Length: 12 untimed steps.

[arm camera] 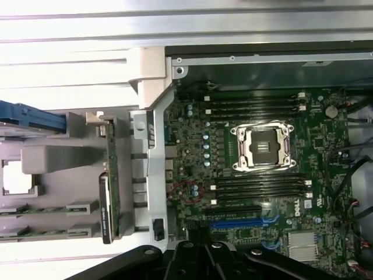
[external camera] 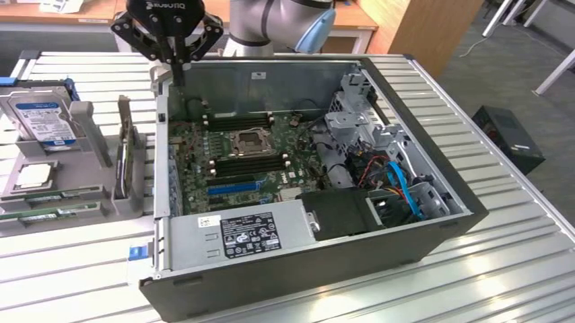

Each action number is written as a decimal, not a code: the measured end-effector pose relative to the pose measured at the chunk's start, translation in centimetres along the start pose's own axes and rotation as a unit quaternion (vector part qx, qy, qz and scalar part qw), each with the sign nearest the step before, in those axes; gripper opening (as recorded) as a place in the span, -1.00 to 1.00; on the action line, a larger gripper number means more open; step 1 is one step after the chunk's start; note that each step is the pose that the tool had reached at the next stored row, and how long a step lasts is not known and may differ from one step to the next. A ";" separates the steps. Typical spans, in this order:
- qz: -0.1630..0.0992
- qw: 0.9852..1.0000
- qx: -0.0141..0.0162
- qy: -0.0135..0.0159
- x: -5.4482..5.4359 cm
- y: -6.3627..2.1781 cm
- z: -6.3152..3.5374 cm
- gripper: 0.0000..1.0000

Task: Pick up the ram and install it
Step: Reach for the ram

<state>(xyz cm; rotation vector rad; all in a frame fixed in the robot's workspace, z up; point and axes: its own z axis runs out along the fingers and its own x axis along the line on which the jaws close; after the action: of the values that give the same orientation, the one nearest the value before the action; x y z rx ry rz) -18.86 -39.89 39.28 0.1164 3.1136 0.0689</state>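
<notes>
Two ram sticks (external camera: 52,196) (arm camera: 35,209) stand on their long edges in the slots of a grey holder (external camera: 90,134) on the exterior view's left, beside the open computer case (external camera: 306,269). My gripper (external camera: 180,67) (arm camera: 198,256) hangs above the case's far corner nearest the holder. Its fingers are shut together, with nothing seen between them. It is well above the ram sticks and apart from them. The motherboard (external camera: 233,155) lies in the case, with dark memory slots (external camera: 238,121) (arm camera: 253,105) on both sides of the processor socket (external camera: 247,141) (arm camera: 262,146).
The holder also carries an upright green expansion card (external camera: 126,155) (arm camera: 112,169), a silver hard drive (external camera: 40,118) with a blue-white label, and a processor chip (external camera: 34,176). The power supply (external camera: 242,232) lies along the case's near side, and the drive cage (external camera: 359,128) and cables fill the case's other end. The table top (external camera: 503,269) is ribbed metal.
</notes>
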 end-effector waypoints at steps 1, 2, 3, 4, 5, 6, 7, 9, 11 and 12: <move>0.000 1.000 0.000 0.000 0.2 -0.01 -0.01 -0.79; 0.000 1.000 0.000 0.000 0.4 -0.03 -0.01 -0.79; 0.000 1.000 0.000 0.000 0.5 -0.04 -0.01 -0.79; 0.000 1.000 0.000 0.000 0.7 -0.05 -0.01 -0.79; 0.000 1.000 0.000 0.000 0.9 -0.07 -0.01 -0.79; 0.000 1.000 0.000 0.000 1.1 -0.08 -0.02 -0.79; 0.000 1.000 0.000 0.000 1.3 -0.09 -0.02 -0.79; 0.000 1.000 0.000 0.000 1.7 -0.13 -0.03 -0.79; 0.000 1.000 0.000 0.000 2.2 -0.16 -0.03 -0.79; 0.000 1.000 0.000 0.000 2.4 -0.18 -0.03 -0.79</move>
<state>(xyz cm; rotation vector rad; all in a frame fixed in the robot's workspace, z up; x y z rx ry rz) -21.24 -39.88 39.25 0.1166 3.1137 0.0689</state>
